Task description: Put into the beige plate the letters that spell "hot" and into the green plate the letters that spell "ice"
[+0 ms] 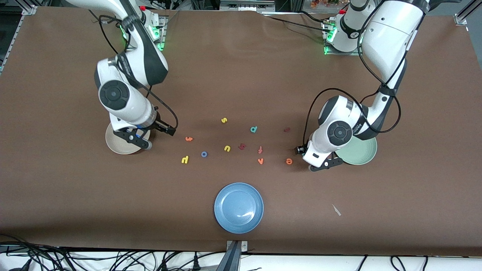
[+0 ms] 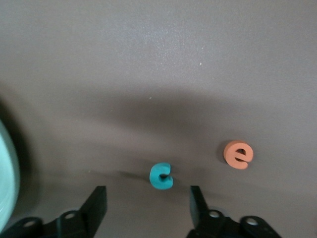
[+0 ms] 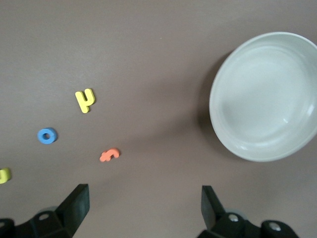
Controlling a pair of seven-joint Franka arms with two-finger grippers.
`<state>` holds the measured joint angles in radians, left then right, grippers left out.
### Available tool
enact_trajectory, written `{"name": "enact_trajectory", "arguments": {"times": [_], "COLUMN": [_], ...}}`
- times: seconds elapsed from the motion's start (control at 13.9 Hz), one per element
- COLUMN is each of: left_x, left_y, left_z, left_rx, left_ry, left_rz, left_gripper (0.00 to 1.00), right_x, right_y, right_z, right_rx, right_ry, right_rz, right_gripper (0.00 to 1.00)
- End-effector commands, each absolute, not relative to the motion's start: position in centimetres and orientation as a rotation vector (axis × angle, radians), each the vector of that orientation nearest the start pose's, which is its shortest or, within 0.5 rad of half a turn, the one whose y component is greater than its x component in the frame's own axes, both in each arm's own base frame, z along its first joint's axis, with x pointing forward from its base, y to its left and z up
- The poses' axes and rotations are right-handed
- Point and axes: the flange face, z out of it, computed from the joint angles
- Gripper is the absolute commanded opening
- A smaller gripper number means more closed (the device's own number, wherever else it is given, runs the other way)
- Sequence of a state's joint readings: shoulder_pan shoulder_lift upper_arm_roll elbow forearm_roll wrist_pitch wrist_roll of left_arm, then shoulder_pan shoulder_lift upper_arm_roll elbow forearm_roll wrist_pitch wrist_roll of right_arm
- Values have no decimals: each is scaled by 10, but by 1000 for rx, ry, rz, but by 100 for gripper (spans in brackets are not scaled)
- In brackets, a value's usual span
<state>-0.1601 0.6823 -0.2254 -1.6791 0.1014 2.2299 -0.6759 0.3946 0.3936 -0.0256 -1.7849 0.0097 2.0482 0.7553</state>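
Observation:
The teal c (image 2: 161, 176) lies on the table just ahead of the fingertips of my left gripper (image 2: 147, 192), which is open and low beside the green plate (image 1: 360, 152). The orange e (image 2: 238, 154) lies close by. The arm hides the c in the front view. The dark red i (image 1: 287, 129) lies farther from the front camera. My right gripper (image 3: 143, 193) hangs open and empty by the rim of the beige plate (image 3: 267, 94). Yellow h (image 3: 85, 100), blue o (image 3: 47, 135) and orange t (image 3: 109, 155) lie on the table beside that plate.
A blue plate (image 1: 238, 207) sits near the table's front edge. Stray letters lie mid-table: yellow s (image 1: 224, 120), yellow u (image 1: 227, 148), teal d (image 1: 253, 129), orange v (image 1: 260, 161), a reddish f (image 1: 260, 149) and another dark red letter (image 1: 242, 146).

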Motion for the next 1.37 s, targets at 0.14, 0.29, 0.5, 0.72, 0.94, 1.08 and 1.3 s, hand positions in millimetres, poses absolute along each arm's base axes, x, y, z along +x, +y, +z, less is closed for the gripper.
{"name": "enact_trajectory", "arguments": {"times": [0.14, 0.29, 0.5, 0.72, 0.94, 1.08, 1.3], "left_x": [629, 629, 629, 628, 630, 632, 634], "left_y": [-237, -237, -236, -239, -240, -238, -227], "left_z": [183, 181, 177, 163, 169, 177, 207], "left_rx": [-3129, -3135, -3136, -3154, -3160, -3158, -3130], "left_ry": [-269, -218, -207, -206, -189, -206, -212], "left_rz": [176, 179, 184, 161, 148, 148, 180], "left_gripper": [58, 55, 49, 46, 0, 0, 0], "right_x": [616, 624, 628, 634, 644, 652, 656], "right_y": [236, 245, 256, 259, 268, 272, 270], "right_z": [277, 258, 232, 217, 206, 201, 191], "right_rx": [-3142, -3130, -3111, -3116, -3074, -3059, -3057], "right_ry": [505, 474, 435, 369, 328, 287, 218], "right_rz": [124, 94, 53, 47, 66, 65, 73], "right_gripper": [100, 100, 100, 100, 100, 100, 99]}}
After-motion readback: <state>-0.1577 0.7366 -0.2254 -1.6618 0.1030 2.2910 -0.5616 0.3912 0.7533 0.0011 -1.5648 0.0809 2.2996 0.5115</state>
